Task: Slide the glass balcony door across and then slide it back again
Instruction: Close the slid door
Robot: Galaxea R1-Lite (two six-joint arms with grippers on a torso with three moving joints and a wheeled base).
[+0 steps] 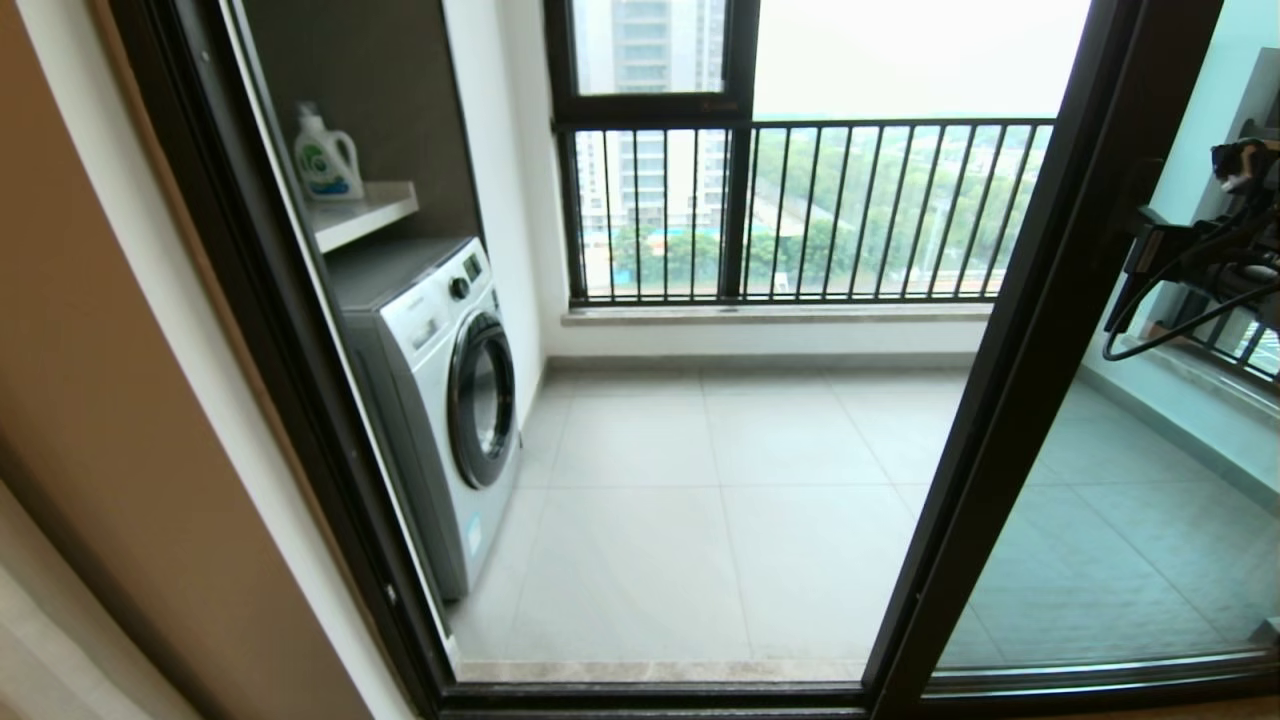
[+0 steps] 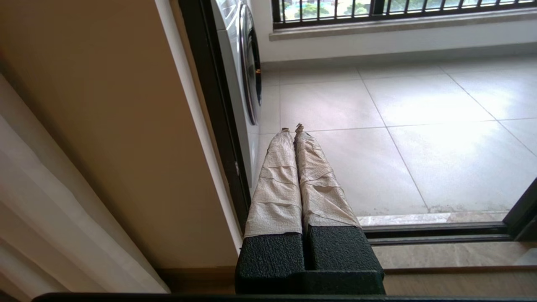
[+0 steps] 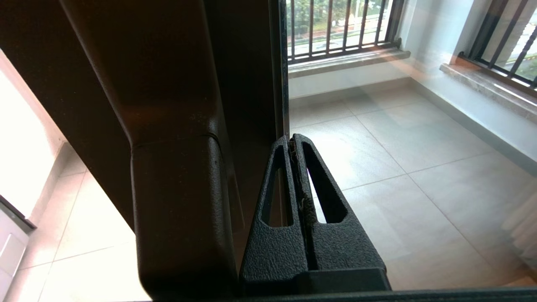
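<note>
Right hand: fingers pressed together, nothing between them, tips just at the inner edge of the dark upright of the glass balcony door, beside its lever handle. Head view: door stands toward the right, doorway open at centre; right arm visible at far right, level with the upright. Left hand: paper-wrapped fingers closed together, empty, low near the door track, pointing at the balcony floor. Washing machine at left, detergent bottle on the shelf above; railing window behind.
</note>
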